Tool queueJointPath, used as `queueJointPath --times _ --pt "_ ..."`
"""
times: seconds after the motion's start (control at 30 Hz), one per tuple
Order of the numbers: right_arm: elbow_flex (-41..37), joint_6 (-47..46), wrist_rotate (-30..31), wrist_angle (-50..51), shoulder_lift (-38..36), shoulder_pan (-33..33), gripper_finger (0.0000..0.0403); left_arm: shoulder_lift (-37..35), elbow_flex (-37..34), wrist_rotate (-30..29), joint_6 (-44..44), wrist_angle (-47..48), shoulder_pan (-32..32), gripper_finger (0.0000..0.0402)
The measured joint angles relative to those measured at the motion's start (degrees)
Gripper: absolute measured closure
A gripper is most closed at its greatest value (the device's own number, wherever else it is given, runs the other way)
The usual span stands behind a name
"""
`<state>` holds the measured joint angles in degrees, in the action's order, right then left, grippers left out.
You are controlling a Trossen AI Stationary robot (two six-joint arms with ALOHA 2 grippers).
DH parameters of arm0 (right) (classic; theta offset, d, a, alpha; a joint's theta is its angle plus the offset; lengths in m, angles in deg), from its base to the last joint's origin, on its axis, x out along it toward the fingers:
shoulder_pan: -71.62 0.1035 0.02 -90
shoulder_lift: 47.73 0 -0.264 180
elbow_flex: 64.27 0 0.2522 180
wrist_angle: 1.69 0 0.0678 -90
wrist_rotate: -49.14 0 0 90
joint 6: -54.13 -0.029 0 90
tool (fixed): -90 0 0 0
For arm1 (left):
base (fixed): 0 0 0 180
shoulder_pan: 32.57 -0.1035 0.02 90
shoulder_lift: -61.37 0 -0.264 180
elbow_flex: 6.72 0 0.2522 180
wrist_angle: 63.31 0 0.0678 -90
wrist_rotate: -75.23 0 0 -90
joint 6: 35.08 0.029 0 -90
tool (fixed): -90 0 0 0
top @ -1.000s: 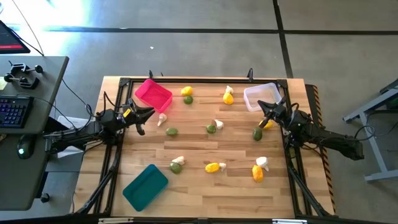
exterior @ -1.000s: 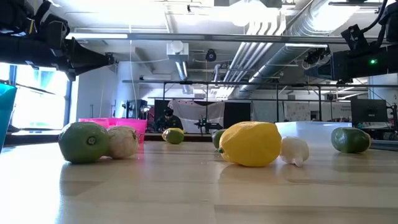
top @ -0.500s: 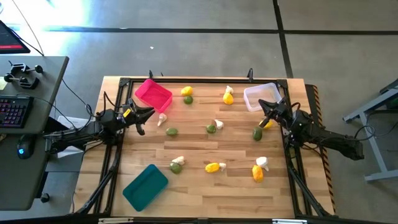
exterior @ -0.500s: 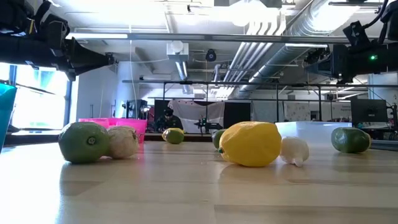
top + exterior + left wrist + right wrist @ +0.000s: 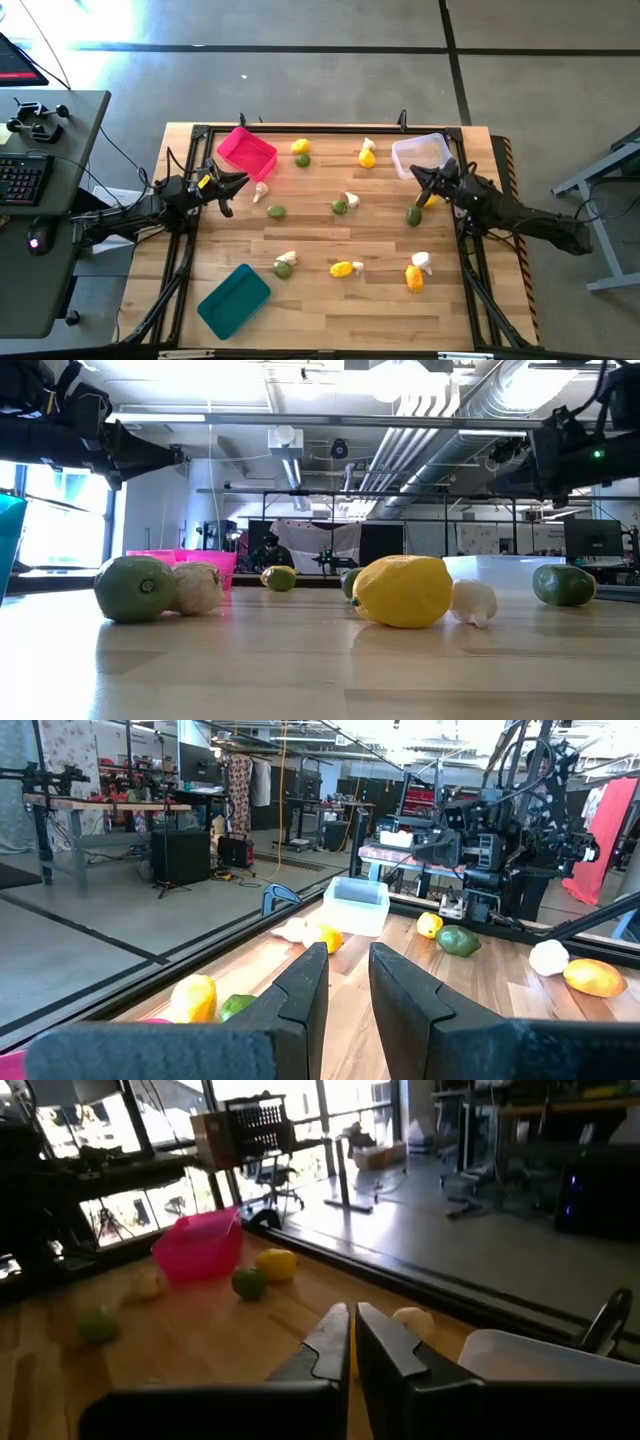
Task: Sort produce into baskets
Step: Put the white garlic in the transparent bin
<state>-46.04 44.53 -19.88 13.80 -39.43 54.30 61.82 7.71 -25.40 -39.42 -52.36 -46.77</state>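
Observation:
Toy produce lies scattered on the wooden table: lemons (image 5: 300,147) (image 5: 414,277), green fruits (image 5: 276,211) (image 5: 414,213), garlic bulbs (image 5: 262,190) (image 5: 422,261). The pink basket (image 5: 246,151) stands far left, the whitish basket (image 5: 421,154) far right, the teal basket (image 5: 233,299) near left. My left gripper (image 5: 235,182) (image 5: 348,955) hovers beside the pink basket, narrowly open and empty. My right gripper (image 5: 420,178) (image 5: 352,1315) is shut and empty, raised near the whitish basket, with a lemon (image 5: 431,199) beside it.
A black frame (image 5: 300,129) runs along the table's far edge and sides. In the low view a lemon (image 5: 402,592) with a garlic bulb (image 5: 473,602), and a green fruit (image 5: 135,589), lie close to the camera. A desk (image 5: 50,170) stands left of the table.
My right gripper has shifted a little toward the table's left, still shut and clear of the produce. Nothing on the table has moved.

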Motion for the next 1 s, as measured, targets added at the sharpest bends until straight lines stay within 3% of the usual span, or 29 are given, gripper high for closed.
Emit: queueJointPath --times 0.23,0.4,0.73,1.0 --pt "11.9 -1.2 2.4 10.7 12.3 0.0 0.0324 0.0 0.0 0.0 0.0 0.0 0.0 0.0339" --pt "21.4 -5.8 0.6 25.2 22.3 0.0 0.0270 0.0 0.0 0.0 0.0 0.0 0.0 0.0339" --pt "33.2 -11.1 -11.0 48.4 39.7 0.8 0.0207 0.0 0.0 0.0 0.0 0.0 0.0 0.0339" --pt "38.2 -14.0 -19.7 55.3 48.4 3.5 0.0191 0.0 0.0 0.0 0.0 0.0 0.0 0.0339"
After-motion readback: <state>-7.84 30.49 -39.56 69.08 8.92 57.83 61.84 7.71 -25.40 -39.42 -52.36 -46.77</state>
